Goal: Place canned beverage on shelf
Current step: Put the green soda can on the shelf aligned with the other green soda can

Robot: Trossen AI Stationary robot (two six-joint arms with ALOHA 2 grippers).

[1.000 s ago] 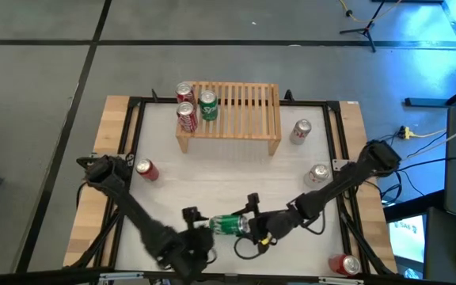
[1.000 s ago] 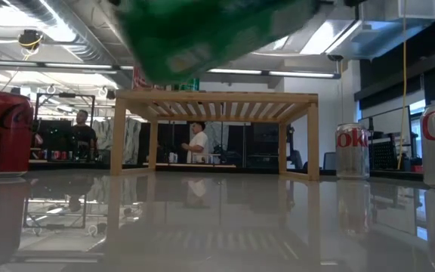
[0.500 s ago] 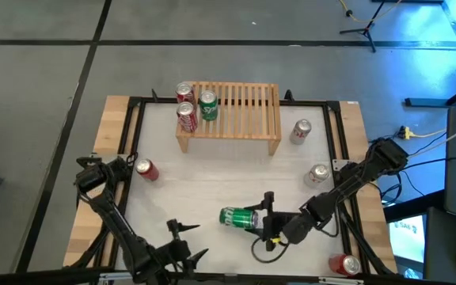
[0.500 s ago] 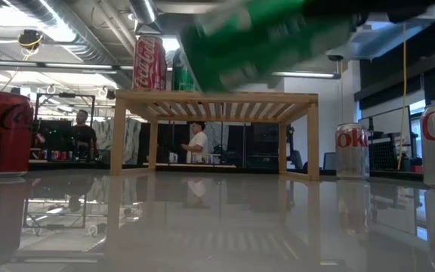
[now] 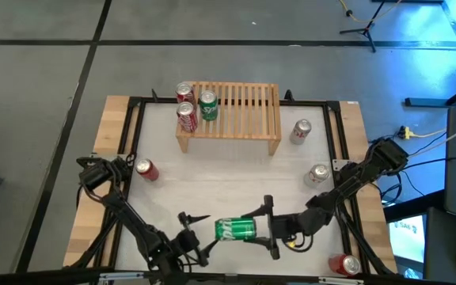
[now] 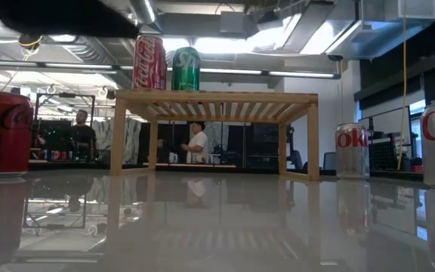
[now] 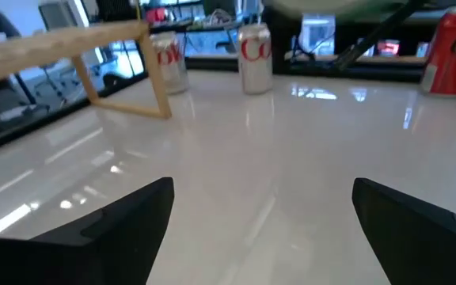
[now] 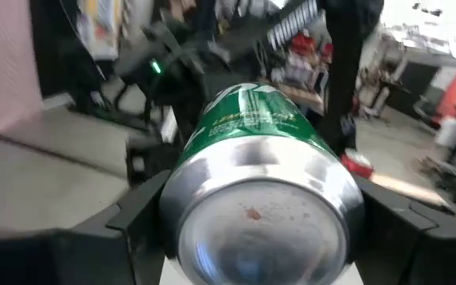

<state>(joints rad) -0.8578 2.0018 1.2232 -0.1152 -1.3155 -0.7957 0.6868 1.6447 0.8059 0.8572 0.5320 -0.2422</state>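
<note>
White tabletop (image 5: 228, 178) carries our shelf (image 5: 240, 111) at its far edge. Near the front edge, our right gripper (image 5: 266, 228) clamps the green can (image 5: 236, 229) sideways, long axis along that edge, its end facing the wide-open left gripper (image 5: 199, 231).

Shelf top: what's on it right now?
The shelf holds three upright cans at its left end: two red cans and a green can. The low view shows only one red; the other is hidden behind it. The remaining slats are bare.
</note>
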